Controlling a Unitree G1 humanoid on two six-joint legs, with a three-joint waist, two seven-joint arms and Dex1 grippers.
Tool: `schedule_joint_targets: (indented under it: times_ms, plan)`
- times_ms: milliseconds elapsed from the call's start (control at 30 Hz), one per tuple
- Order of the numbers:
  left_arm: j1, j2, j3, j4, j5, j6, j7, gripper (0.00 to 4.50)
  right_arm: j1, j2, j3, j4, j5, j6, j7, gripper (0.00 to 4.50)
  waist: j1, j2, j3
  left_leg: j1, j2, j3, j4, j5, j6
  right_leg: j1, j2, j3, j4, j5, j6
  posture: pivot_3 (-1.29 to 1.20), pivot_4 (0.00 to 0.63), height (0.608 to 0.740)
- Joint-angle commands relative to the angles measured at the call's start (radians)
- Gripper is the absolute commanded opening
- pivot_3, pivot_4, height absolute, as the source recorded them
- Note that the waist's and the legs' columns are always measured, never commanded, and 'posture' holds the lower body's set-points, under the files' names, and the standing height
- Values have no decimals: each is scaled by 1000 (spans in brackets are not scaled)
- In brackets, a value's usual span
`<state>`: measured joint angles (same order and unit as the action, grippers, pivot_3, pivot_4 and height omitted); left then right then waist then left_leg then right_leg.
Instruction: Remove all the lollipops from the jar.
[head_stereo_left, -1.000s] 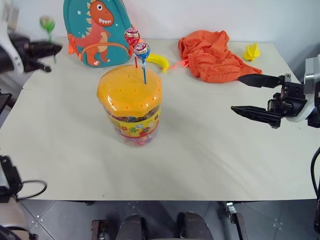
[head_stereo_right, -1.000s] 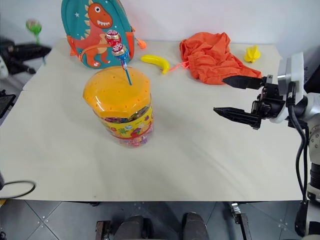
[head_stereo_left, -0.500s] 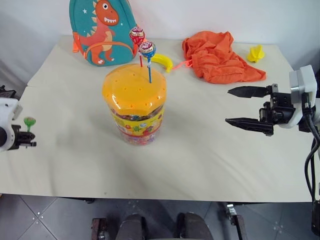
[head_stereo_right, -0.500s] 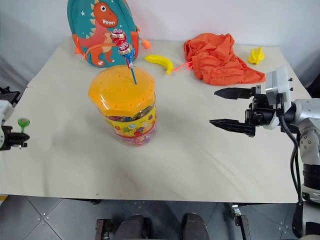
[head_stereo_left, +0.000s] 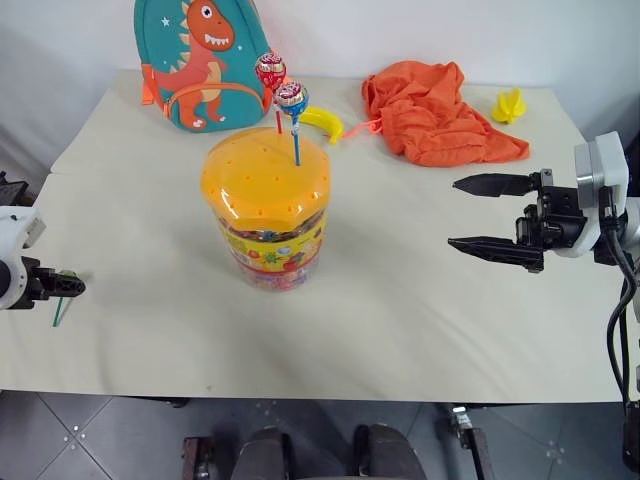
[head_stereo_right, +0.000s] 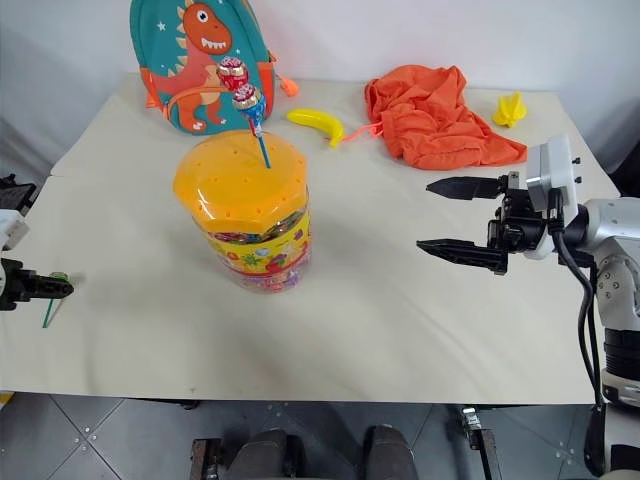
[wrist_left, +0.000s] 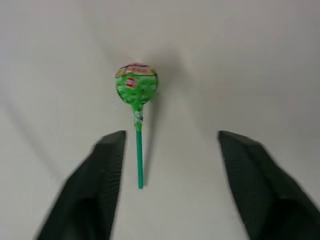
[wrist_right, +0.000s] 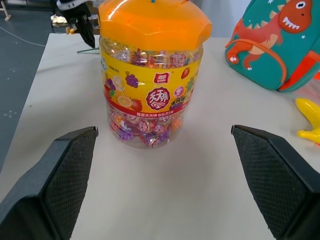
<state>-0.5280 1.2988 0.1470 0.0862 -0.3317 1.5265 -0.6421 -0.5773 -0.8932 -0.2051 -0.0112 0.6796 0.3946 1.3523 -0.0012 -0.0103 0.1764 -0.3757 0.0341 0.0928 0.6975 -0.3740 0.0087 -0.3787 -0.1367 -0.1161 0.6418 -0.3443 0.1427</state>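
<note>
Left end effector (wrist_left: 165, 165) stands wide, fingers parted and holding nothing. The green lollipop (wrist_left: 136, 85) lies flat on the desk (head_stereo_left: 420, 300) just ahead of it, stick end between the two fingers, touching neither as far as the wrist view shows. In the head views this end effector (head_stereo_left: 68, 286) sits at the desk's near left edge, well apart from the jar (head_stereo_left: 265, 205).

Right end effector (head_stereo_left: 470, 213) is wide too, empty, aimed sideways at the jar from well to its right. From its wrist view the jar sits centred between its fingers but far off.

Two lollipops remain upright in the orange lid's holes: the blue lollipop (head_stereo_left: 291, 98) on a blue stick, and the red lollipop (head_stereo_left: 269, 70) just behind it, on the side away from both end effectors. One of three is out, I judge.

Risks:
- Green lollipop lies close to the desk edge; a brush from the left fingers on withdrawal could roll it to the floor.
- Red and blue heads nearly touch; a pinch on one stick may catch both or bend the other.
- Sideways pull rather than straight up could tip the jar, which nothing steadies.
</note>
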Motion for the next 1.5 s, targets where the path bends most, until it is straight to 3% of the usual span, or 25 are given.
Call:
schedule_joint_targets:
  times_ms: [33,233,367,533,733,1033,1333,1433,1500]
  plan:
    - [6,51,33,-39,-24,-3,-28,4463,-12,-28,-37,-18,8,-1,5,4500,1,0,0,0,0,0,0,0,0,0,0,0,0,0,0,0,150,740]
    - [-134,48,123,-20,-70,-150,-84,4489,-66,-42,-1,-41,-4,85,-60,4500,1,-3,2,-1,0,0,1,0,0,0,0,0,0,0,0,0,150,740]
    - [-111,-6,234,-47,-124,-307,-162,4489,-113,8,-14,-152,83,185,-155,4500,-3,-2,2,-1,0,0,0,0,0,-1,0,0,1,0,0,0,150,740]
    - [-90,-218,436,-65,-257,-643,-313,4489,-233,94,14,-245,208,357,-309,4500,-4,-1,2,-2,1,2,2,0,0,-5,0,-1,4,0,0,0,150,740]
    - [-45,-325,465,9,-364,-944,-636,4489,-298,244,107,-288,227,382,-389,4500,-9,-2,2,-3,0,3,1,0,0,-7,-1,-3,5,0,0,0,150,740]
    - [12,-378,512,127,-455,-1120,-845,4489,-381,484,250,-109,39,233,-452,4500,-35,-2,1,-3,-1,1,1,0,0,-13,-3,-5,17,0,0,0,150,740]
    - [68,-394,517,100,-481,-1155,-817,4489,-504,601,280,45,-42,212,-462,4500,-65,-2,1,-3,-1,-2,0,0,0,-13,-4,-7,19,0,0,0,150,740]
    - [80,-395,516,83,-496,-1149,-805,4500,-509,613,254,28,-10,219,-437,3878,-71,-2,1,-3,-1,-3,0,0,0,-13,-4,-8,19,0,0,0,150,740]
    - [85,-394,513,77,-499,-1151,-797,4500,-512,610,254,30,-16,217,-430,3192,-74,-2,1,-3,-1,-4,0,0,0,-13,-4,-8,20,0,0,0,150,740]
